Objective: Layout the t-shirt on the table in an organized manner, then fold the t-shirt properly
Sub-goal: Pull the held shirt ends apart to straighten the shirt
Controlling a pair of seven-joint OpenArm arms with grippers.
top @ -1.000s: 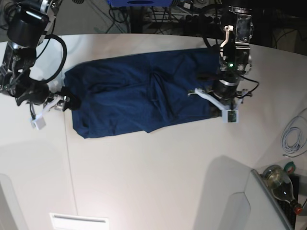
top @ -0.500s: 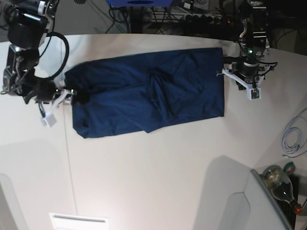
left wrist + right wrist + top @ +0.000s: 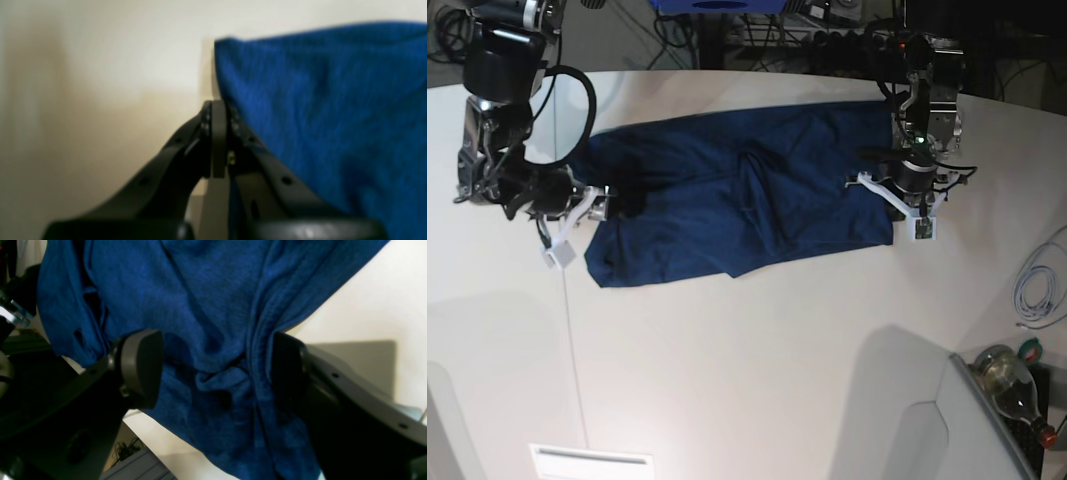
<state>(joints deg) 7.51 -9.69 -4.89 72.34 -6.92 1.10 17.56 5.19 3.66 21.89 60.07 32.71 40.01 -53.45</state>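
1. The left gripper (image 3: 218, 110) had its jaws pressed together with no cloth visibly between them; in its wrist view the tips sat on bare table just beside the t-shirt (image 3: 737, 200) edge, though the blur left it unclear whether they touched the hem.
2. The right gripper (image 3: 217, 370) stood with its jaws wide apart, straddling a bunched fold of the shirt's other end without clamping it.
3. The t-shirt lay spread lengthwise across the far half of the table (image 3: 747, 380), mostly flat, with a wrinkle ridge near its middle and an uneven near edge.
4. Judging by this, the laying-out step was in hand and folding was not yet begun.
5. The next move probably called for the right jaws to close on the bunched cloth and draw it outward, while the left gripper reopened to take the hem.
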